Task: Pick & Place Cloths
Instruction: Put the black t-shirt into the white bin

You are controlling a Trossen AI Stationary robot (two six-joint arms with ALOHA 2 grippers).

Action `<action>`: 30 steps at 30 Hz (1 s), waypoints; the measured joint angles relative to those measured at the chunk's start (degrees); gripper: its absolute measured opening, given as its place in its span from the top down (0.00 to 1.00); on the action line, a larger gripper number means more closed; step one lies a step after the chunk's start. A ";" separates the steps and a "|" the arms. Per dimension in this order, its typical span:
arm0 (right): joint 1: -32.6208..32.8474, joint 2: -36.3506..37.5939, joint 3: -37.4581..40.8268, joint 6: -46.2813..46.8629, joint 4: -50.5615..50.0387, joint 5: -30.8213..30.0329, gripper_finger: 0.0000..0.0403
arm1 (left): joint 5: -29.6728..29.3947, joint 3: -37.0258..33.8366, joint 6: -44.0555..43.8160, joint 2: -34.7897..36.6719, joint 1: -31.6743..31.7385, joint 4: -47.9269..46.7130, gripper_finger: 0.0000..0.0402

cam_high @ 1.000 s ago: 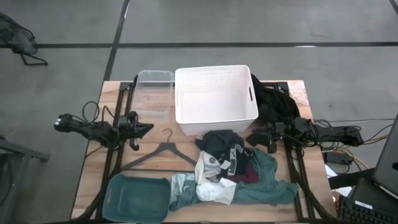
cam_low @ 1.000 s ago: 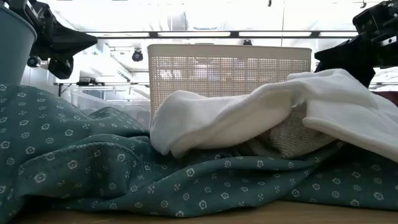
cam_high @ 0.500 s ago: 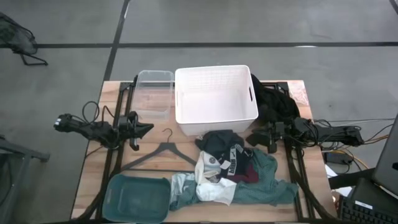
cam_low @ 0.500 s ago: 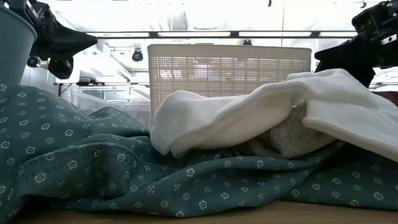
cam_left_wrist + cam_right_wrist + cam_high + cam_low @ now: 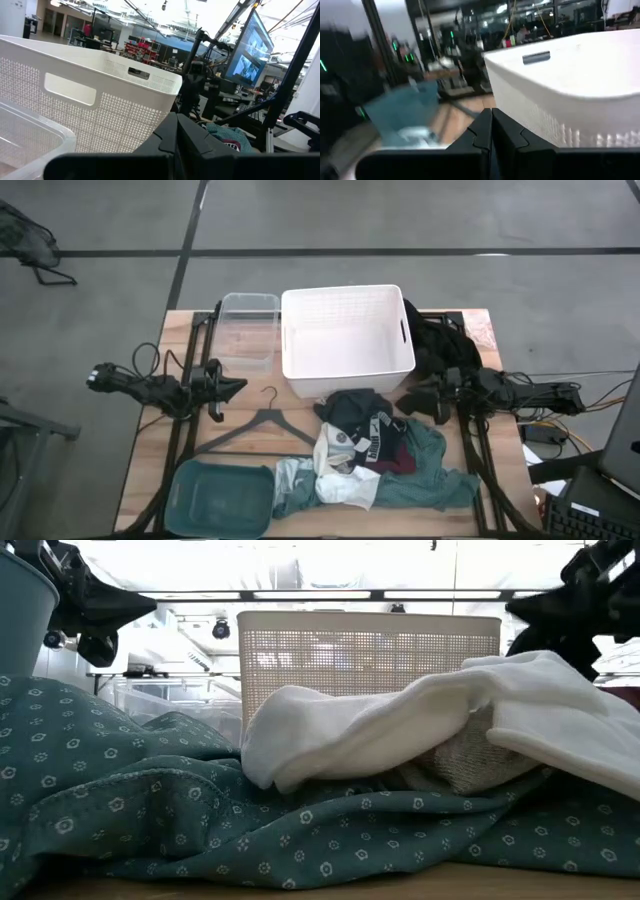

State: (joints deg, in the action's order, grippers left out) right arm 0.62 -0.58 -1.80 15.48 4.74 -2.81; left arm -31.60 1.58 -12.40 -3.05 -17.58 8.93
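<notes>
The cloths lie in one heap on the table's near right. A large teal-green one [image 5: 425, 478] is at the bottom, and it also shows in the low view [image 5: 150, 820]. On it lie a black one with white print [image 5: 358, 420], a small maroon one [image 5: 397, 460] and white-grey ones [image 5: 338, 480], which also show in the low view [image 5: 400, 735]. My left gripper [image 5: 243, 384] is shut and empty at the table's left, above the hanger. My right gripper [image 5: 404, 401] is shut and empty just right of the heap's far end.
A white mesh basket [image 5: 345, 365] stands at the far middle, with a clear plastic bin [image 5: 248, 330] to its left. A teal tub [image 5: 220, 498] stands at the near left. A black hanger [image 5: 262, 428] lies left of the heap. A dark heap [image 5: 440, 345] lies right of the basket.
My right gripper has risen a little and turned somewhat beside the heap, still shut. The cloths have not moved.
</notes>
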 joint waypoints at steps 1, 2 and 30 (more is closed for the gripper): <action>0.00 0.02 -0.02 2.27 1.45 0.96 0.98 | 0.00 -0.01 0.00 -0.02 -0.02 0.00 0.98; 0.00 0.04 0.00 3.77 2.85 2.43 0.98 | -0.02 0.00 -0.01 -0.02 -0.01 -0.02 0.98; -0.12 -17.88 -31.00 56.08 -48.65 8.59 0.98 | -0.01 0.00 0.00 -0.01 -0.02 -0.02 0.98</action>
State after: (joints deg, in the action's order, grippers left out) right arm 0.50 -18.46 -32.80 71.55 -43.91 5.78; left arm -31.60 1.58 -12.40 -3.06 -17.60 8.91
